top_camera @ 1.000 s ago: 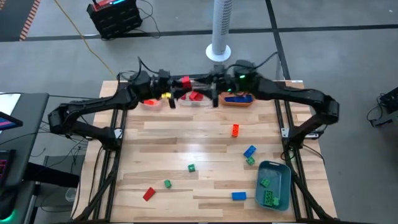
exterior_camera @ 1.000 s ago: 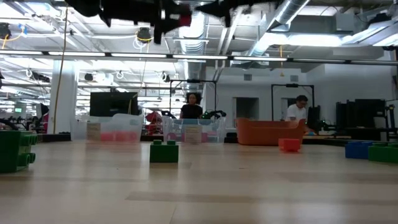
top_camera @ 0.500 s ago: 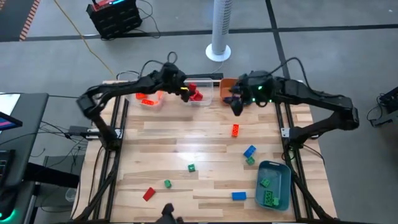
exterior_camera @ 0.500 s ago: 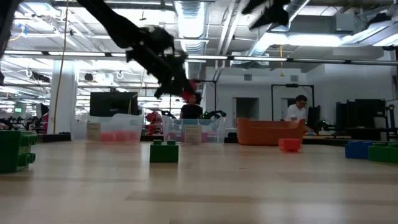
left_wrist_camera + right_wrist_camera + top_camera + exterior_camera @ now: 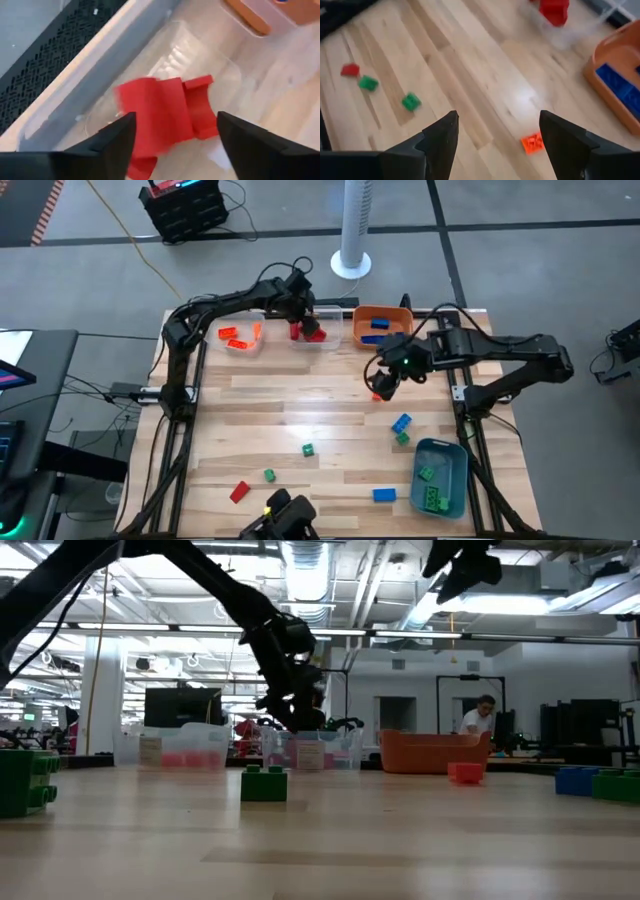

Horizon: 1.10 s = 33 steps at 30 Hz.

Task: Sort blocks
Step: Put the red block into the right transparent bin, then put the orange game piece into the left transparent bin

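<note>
My left gripper [image 5: 298,320] [image 5: 175,120] hangs open, tipped down, over the middle clear bin [image 5: 330,340]. Red blocks [image 5: 165,117] [image 5: 314,333] show in that bin just below the fingers, one of them blurred; nothing is between the fingertips. My right gripper [image 5: 383,378] [image 5: 498,117] is open above the table, beside an orange block [image 5: 378,391] [image 5: 534,143] that lies flat on the wood. Loose on the table are blue blocks [image 5: 401,422] [image 5: 384,495], green ones [image 5: 308,449] [image 5: 269,475] and a red one [image 5: 239,492].
A clear bin [image 5: 238,337] with orange-red pieces stands at the far left, an orange bin [image 5: 392,314] with blue blocks at the far right. A blue-grey bin [image 5: 445,452] holding green blocks sits near the right front. A dark object [image 5: 285,515] pokes in at the near edge.
My left gripper has come down toward the middle clear bin, tipping from level to pointing down, and has let go of the red block it carried, which is now in the bin. My right gripper has left its place beside my left gripper, moved toward the near edge and tipped down over the orange block.
</note>
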Tool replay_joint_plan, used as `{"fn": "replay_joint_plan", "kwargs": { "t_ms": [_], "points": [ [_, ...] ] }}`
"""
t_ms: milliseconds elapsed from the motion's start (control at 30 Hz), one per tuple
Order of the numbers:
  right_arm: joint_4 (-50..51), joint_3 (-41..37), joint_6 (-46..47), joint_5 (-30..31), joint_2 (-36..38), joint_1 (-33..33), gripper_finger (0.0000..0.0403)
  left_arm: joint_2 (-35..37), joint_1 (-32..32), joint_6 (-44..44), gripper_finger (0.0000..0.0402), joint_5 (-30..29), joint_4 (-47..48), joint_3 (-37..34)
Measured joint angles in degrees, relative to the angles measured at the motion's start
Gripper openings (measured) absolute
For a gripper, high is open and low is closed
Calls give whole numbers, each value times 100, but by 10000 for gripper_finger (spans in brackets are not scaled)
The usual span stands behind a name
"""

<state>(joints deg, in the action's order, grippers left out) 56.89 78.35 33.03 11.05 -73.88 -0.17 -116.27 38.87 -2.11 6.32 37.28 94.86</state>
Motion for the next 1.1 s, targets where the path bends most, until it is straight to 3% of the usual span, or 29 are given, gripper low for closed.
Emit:
{"fn": "replay_joint_plan", "kwargs": {
  "t_ms": [100,267,467,833,1100],
  "points": [
    [542,-6,44,0,-37,82,281,39,-24,336,300,85,388,257],
    [910,-556,324,-384,-229,-178,281,730,-187,795,298,61,399,290],
    [881,-1547,2577,-775,-724,-740,281,1668,-557,778,282,-36,497,265],
    [-369,-1751,2787,-816,-1969,-872,281,2887,-1009,853,280,-107,966,265],
    [-815,-1751,3977,-613,-2394,-861,282,3351,-914,1038,280,-136,1426,263]
  ]
}}
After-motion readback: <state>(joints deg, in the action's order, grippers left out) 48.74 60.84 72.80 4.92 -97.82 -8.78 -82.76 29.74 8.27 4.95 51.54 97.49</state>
